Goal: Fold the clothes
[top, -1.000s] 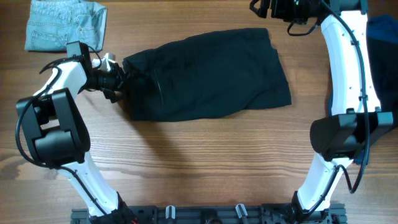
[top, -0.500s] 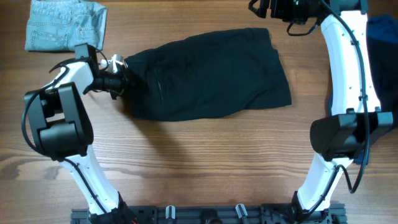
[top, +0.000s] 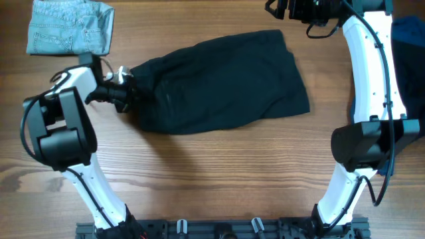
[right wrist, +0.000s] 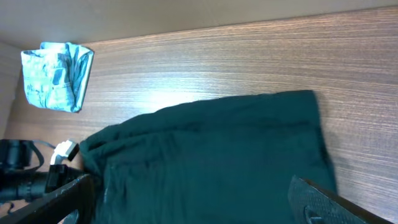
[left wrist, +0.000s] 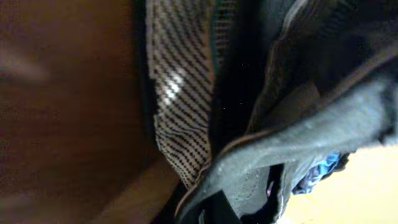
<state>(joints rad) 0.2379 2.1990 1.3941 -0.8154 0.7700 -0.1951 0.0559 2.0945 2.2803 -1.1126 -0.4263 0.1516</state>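
Black shorts lie spread across the middle of the wooden table. My left gripper is at their left edge, shut on the bunched waistband. In the left wrist view the cloth fills much of the frame, its checked inner lining showing, and the gripper is mostly hidden by fabric. My right gripper hangs open high over the table's far edge, above the shorts' upper right corner. The right wrist view looks down on the shorts between its spread fingertips, which touch nothing.
Folded light-blue jeans sit at the far left corner, also seen as jeans in the right wrist view. A dark blue cloth lies at the right edge behind the right arm. Bare wood lies in front of the shorts.
My left gripper has closed on the shorts' left edge and shifted slightly; the cloth there has bunched and moved a little. The right arm has stayed still.
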